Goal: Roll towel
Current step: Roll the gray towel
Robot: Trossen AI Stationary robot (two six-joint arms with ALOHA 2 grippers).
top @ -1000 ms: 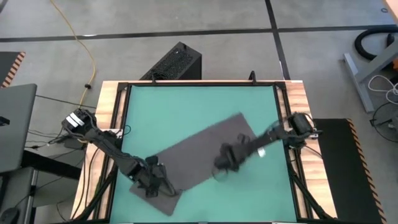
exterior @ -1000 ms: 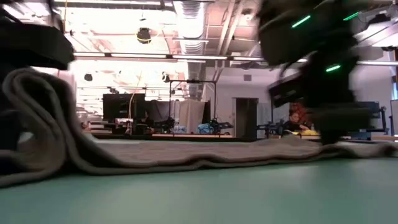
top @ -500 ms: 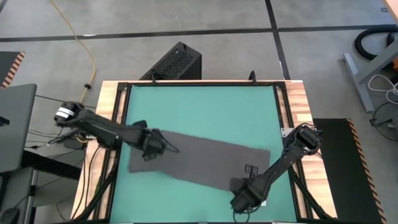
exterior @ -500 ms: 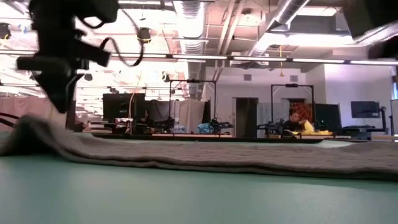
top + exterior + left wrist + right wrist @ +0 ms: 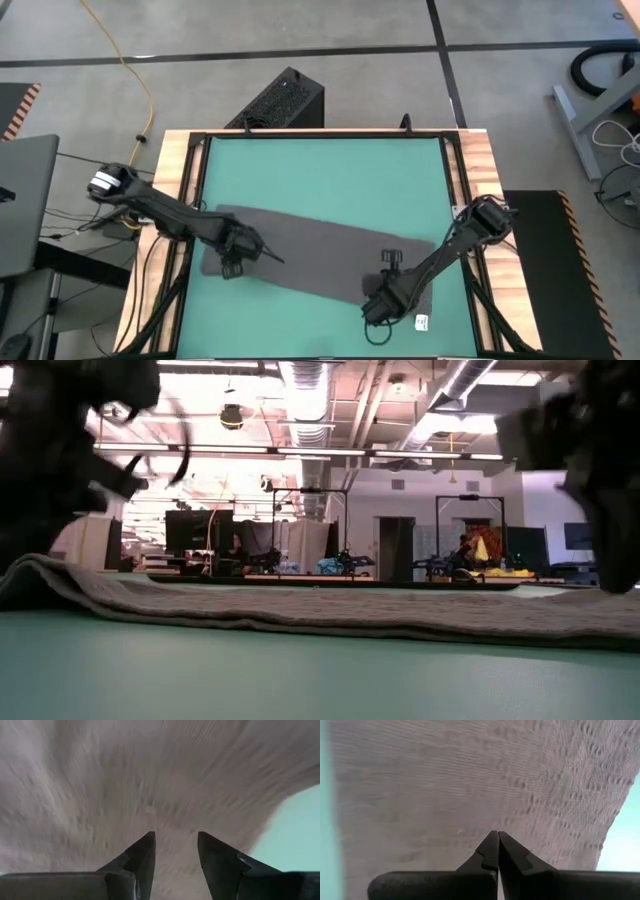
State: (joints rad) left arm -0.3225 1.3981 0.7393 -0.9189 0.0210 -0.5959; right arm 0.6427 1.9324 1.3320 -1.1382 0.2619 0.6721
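The dark grey cloth towel (image 5: 320, 258) lies flat across the green bench (image 5: 320, 170), unrolled. The left gripper (image 5: 175, 852), fingers apart, hovers over one end; the right gripper (image 5: 498, 851), fingers together, over the other. I'd pinch one short edge evenly, then roll straight.

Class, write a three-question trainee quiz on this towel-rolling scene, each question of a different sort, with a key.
1. True or false: the towel lies flat and unrolled on the green table.
2. Which gripper is shut? A) left gripper B) right gripper
3. Fill in: the white tag shows near the ____ gripper.

Key: 1 true; 2 B; 3 right.
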